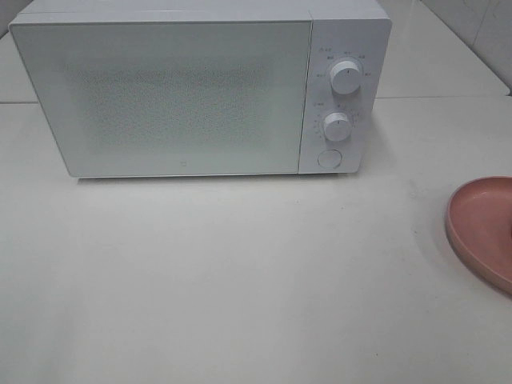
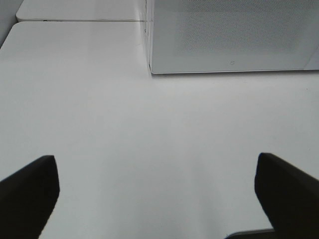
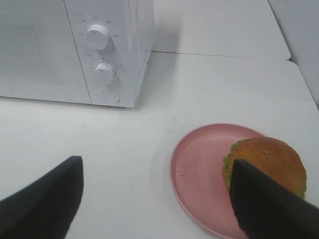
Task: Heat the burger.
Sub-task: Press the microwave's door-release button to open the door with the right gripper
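Both grippers are open and holding nothing. The left gripper has its two dark fingers spread about as far as they go, with only bare white table between them and the microwave further ahead. It touches nothing that I can see.

The right gripper is only partly open. The gap between its jaws is mostly table, plus the near edge of the pink plate. One finger overlaps the burger in the wrist view. I can't tell if it's actually touching the bun or just in front of it.

The burger sits on the plate, toward the side away from the microwave, with green lettuce peeking out under the bun. The plate is on the table to the right of the microwave, well apart from it. The microwave door is shut.
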